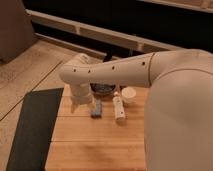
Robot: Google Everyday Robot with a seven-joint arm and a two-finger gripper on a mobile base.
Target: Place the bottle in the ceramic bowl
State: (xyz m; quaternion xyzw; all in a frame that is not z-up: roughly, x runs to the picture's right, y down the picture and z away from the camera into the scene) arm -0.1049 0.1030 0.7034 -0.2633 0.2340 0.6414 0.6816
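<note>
Bottle (pixel 118 108) lies on the wooden table (pixel 90 145), just in front of the white cup (pixel 129 94) and beside the blue-grey block (pixel 96 108). Behind them the ceramic bowl (pixel 104 90) sits partly hidden by the arm (pixel 115 72). Left of the block, the gripper (pixel 79 104) seems to hang well above the table; whether it is clenched or released cannot be told.

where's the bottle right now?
Camera view, mid-frame: the bottle lies on the wooden table, with the blue-grey block at its image-left and the white cup just behind it. The gripper hangs image-left of the block.
</note>
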